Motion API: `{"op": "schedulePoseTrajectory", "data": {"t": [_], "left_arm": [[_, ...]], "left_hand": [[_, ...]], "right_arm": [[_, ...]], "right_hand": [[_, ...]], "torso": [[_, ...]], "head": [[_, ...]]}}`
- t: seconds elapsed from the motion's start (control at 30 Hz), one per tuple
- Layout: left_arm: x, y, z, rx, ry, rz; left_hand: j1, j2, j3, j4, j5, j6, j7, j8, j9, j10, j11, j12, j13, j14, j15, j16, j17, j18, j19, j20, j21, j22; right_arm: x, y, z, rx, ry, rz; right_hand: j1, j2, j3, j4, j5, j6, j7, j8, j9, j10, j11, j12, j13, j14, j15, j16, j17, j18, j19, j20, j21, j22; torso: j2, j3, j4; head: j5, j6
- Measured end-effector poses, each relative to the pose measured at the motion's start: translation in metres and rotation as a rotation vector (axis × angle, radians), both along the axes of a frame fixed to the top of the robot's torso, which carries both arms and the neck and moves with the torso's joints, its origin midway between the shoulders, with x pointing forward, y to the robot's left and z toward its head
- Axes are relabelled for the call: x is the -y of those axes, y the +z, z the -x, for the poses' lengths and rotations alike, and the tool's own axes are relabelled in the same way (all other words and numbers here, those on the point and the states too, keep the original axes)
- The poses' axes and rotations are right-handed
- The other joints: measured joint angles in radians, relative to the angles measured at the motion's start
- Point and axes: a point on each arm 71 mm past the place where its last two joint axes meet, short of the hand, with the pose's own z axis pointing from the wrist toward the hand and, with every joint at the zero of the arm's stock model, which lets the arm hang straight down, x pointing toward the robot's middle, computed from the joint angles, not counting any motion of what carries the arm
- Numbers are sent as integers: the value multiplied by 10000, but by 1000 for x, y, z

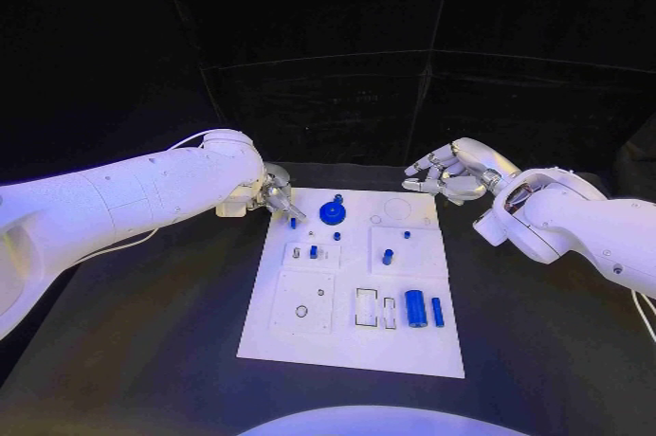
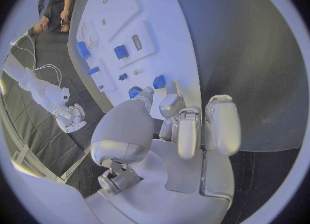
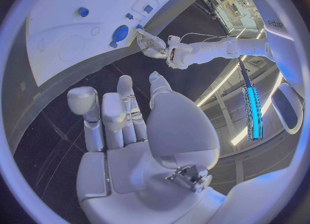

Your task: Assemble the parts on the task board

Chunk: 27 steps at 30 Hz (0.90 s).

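Note:
The white task board (image 1: 353,346) lies in the middle of the table. On it are a round blue part (image 1: 333,211), a blue cylinder (image 1: 414,309), a thin blue rod (image 1: 438,311), a blue peg (image 1: 387,257) and several small blue pieces. My left hand (image 1: 275,193) hovers over the board's far left corner. Its fingertips (image 2: 173,86) sit right at a small blue part (image 2: 159,82), also seen on the board (image 1: 293,222); a grip on it is unclear. My right hand (image 1: 446,174) floats past the far right corner with fingers apart (image 3: 123,110), holding nothing.
The board (image 3: 71,38) has an empty round recess (image 1: 396,208) at its far right, a ring hole (image 1: 300,311) at its near left and a rectangular slot (image 1: 367,306) beside the cylinder. Black table (image 1: 547,360) surrounds the board on all sides.

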Motion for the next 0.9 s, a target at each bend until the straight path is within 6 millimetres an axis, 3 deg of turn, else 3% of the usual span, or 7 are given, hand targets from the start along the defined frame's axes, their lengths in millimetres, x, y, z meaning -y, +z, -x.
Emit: {"op": "schedulePoseTrajectory", "data": {"t": [0.67, 0.8, 0.9], "left_arm": [[3, -3, 2, -30, -72, 25], [3, -3, 2, -17, -67, 30], [4, -3, 2, -3, -65, 40]], "left_hand": [[210, 57, 73, -128, 0, 36, -36, 72, 32, 36, -36, 78, 41, 0, 0, 0, 0, 0, 0, 0, 43, 51], [507, 287, 256, -311, 0, 35, -36, 71, 44, 39, -38, 78, 41, 26, -27, 0, 0, 0, 0, 0, 43, 50], [1187, 454, 659, -798, 7, -25, -96, 70, 44, 72, -72, 78, 36, -1, -75, 0, 0, 0, 0, -6, 43, 67]], "right_arm": [[-1, 0, 0, -3, 21, -11], [-1, 0, 0, -4, 23, -11], [-1, 0, 0, -4, 30, -13]], "right_hand": [[0, 0, 0, 0, 2, 0, 0, 0, 0, 0, 0, 0, 1, 0, 0, 0, 0, 0, 0, 0, 0, 1], [0, 0, 0, 0, 2, 0, 0, 0, 0, 0, 0, 0, 1, 0, 0, 0, 0, 1, 0, 0, 0, 2], [0, 0, 0, 0, 2, 0, 0, 0, 0, 0, 0, 0, 2, 0, 0, 0, 0, 0, 0, 0, 0, 2]], "torso": [[-2, 2, -2], [-2, 2, -2], [-1, 0, -2]], "head": [[-1, -13], [-10, -15], [-12, -15]]}}
